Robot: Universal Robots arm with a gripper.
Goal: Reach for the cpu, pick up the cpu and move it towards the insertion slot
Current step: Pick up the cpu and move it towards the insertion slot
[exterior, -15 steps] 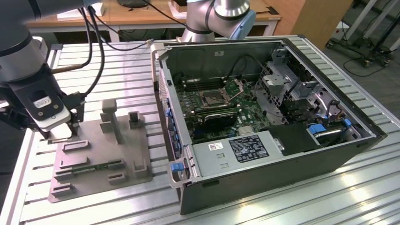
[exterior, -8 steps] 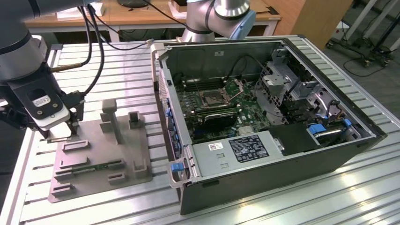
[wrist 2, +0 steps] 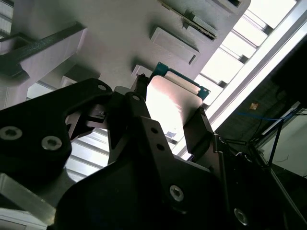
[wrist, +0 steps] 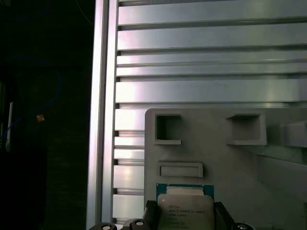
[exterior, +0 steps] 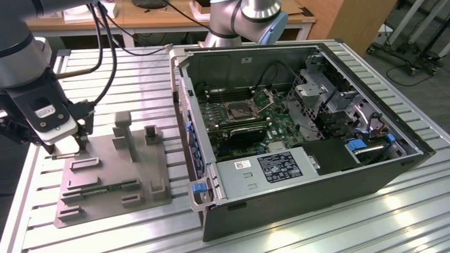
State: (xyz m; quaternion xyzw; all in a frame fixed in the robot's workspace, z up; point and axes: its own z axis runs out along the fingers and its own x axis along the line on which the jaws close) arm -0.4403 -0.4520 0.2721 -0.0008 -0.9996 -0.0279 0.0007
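The cpu (wrist 2: 175, 96) is gripped at two opposite edges by the gripper (wrist 2: 170, 103), pale top facing the first wrist view. It is at a corner of the grey fixture (exterior: 113, 174), and whether it touches the fixture cannot be told. The fixture lies on the slatted desk (exterior: 105, 68). The slot (exterior: 239, 109) is well apart, toward the exterior view's right, on the motherboard (exterior: 277, 132) in the open case (exterior: 302, 195).
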